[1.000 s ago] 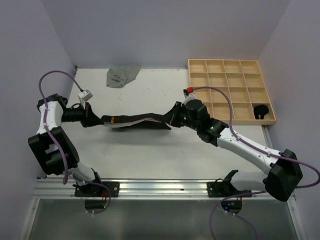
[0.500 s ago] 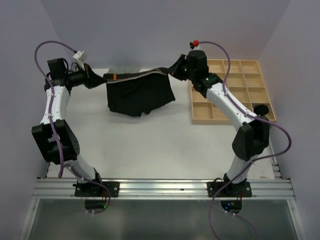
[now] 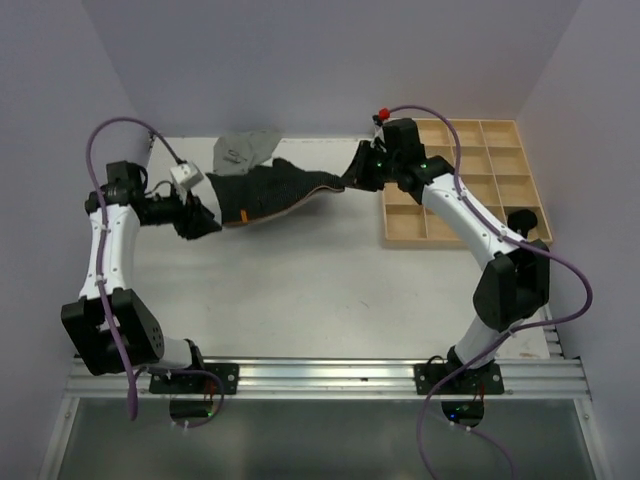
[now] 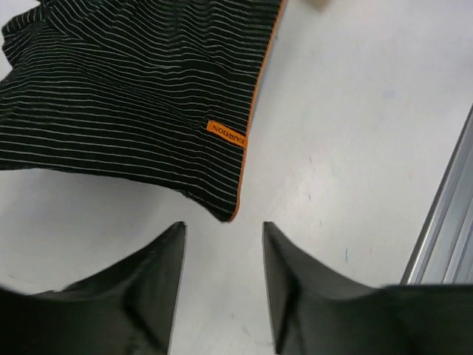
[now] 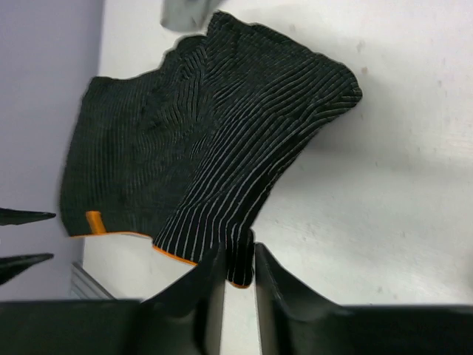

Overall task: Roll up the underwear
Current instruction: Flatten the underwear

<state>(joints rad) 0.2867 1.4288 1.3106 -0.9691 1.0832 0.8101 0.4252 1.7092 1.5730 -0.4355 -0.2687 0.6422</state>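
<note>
Lavender walls close in a white table (image 3: 300, 290), with a wooden tray (image 3: 497, 148) of square compartments at its far right corner. Left of the tray lies the black striped underwear (image 3: 270, 192), edged in orange. The grey underwear (image 3: 243, 150) sits crumpled just behind it, farther left of the tray. A small black bundle (image 3: 521, 222) rests in the tray's near right compartment. The right gripper (image 5: 238, 250), just beside the tray's left wall, pinches the striped pair's hem. The left gripper (image 4: 223, 228), well left of the tray, is spread and holds nothing, with the orange-tagged corner just beyond its fingertips.
</note>
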